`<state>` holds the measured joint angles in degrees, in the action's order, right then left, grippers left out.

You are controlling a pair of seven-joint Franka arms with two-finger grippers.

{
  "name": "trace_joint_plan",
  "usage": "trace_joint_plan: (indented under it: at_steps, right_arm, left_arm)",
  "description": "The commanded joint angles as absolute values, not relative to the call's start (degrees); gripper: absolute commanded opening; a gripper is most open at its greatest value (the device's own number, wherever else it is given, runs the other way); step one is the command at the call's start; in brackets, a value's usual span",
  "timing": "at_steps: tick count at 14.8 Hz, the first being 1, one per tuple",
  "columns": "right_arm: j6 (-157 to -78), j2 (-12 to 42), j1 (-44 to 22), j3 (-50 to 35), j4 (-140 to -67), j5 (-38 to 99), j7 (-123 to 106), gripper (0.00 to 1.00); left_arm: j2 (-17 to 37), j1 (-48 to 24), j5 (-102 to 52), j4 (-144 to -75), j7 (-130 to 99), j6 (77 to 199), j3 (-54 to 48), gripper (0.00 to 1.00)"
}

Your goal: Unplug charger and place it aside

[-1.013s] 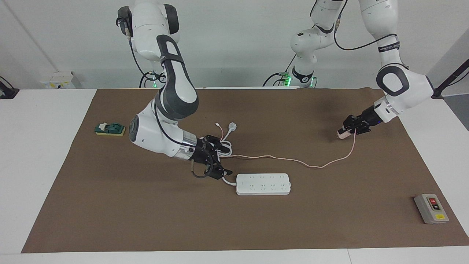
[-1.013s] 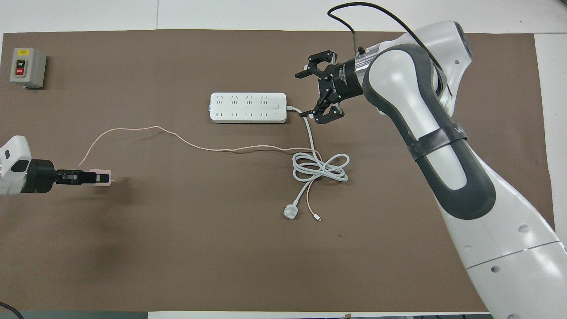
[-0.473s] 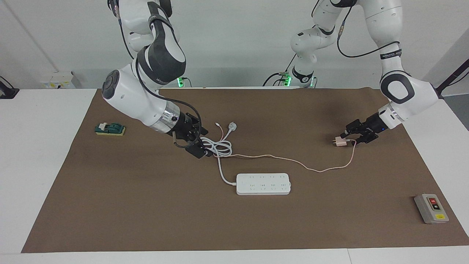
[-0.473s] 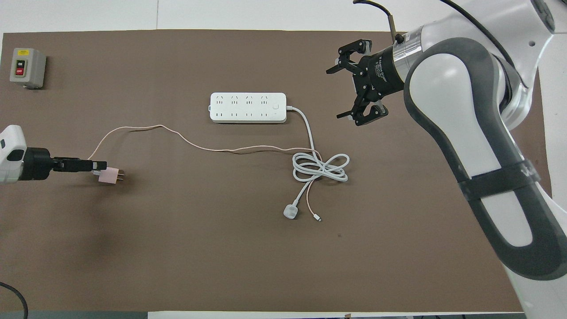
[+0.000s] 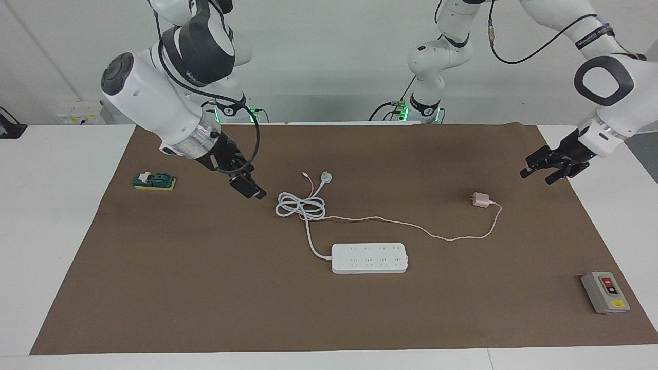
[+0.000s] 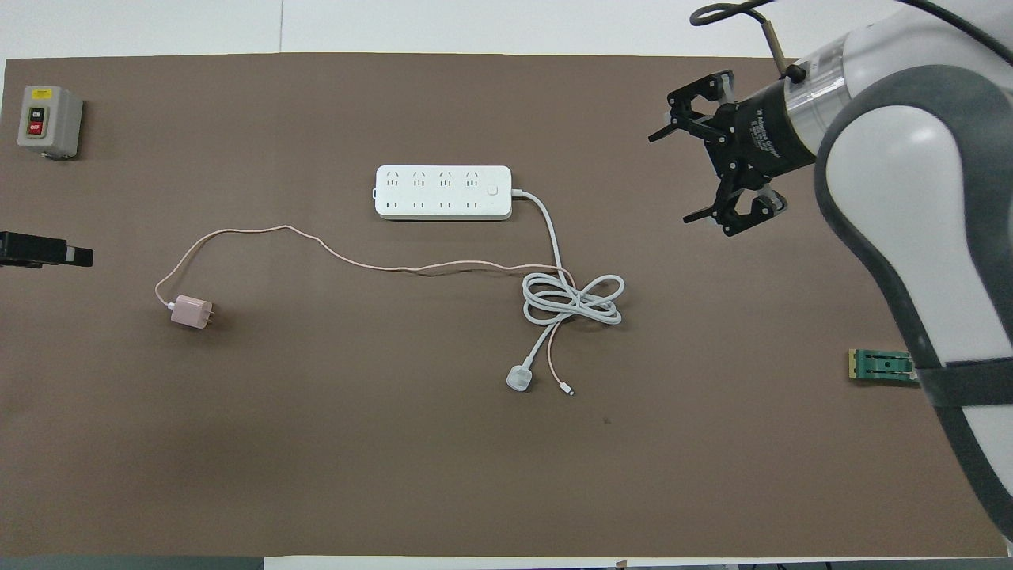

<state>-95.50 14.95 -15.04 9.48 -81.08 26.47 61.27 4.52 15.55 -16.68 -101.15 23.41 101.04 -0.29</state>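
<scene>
I find the charger [image 5: 481, 200] released: it now lies on the counter [image 5: 360, 318], unplugged, toward the left arm's end, well apart from the power strip [image 5: 369, 258]. Left gripper [image 5: 549, 168] has withdrawn, fingers apart and empty. Right gripper [image 6: 716, 154] also retreated, fingers apart. I judge placement complete.

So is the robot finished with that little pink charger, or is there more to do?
It looks done. The charger lies unplugged on the mat, apart from the power strip, toward the left arm's end. The left gripper and right gripper are open, holding nothing. Nothing appears left.
</scene>
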Motion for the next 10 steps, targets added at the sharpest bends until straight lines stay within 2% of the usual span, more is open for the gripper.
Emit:
trace_joint_plan:
  at_steps: [1, 4, 6, 10]
  right_arm:
    - [-92.6, 11.3, -13.0, 8.9, -82.9, 20.2, 46.7, 1.00]
    - [-90.3, 9.1, -11.0, 9.0, -83.0, 15.0, 30.9, 1.00]
    - [-89.1, 7.7, -10.3, 8.9, -83.0, 10.8, 22.5, 1.00]
    - [-87.5, 4.9, -8.0, 9.0, -82.9, 4.1, 3.4, 1.00]
  left_arm:
    - [3.1, 10.7, -10.3, -95.6, 10.4, 94.2, -0.2, 1.00]
    - [3.1, 5.9, -5.2, -88.7, 1.5, 88.3, -0.1, 1.00]
    - [2.2, 4.6, -3.5, -88.3, -7.3, 88.8, -0.3, 1.00]
    - [1.6, 1.8, 1.9, -88.2, -8.5, 88.4, -1.1, 1.00]
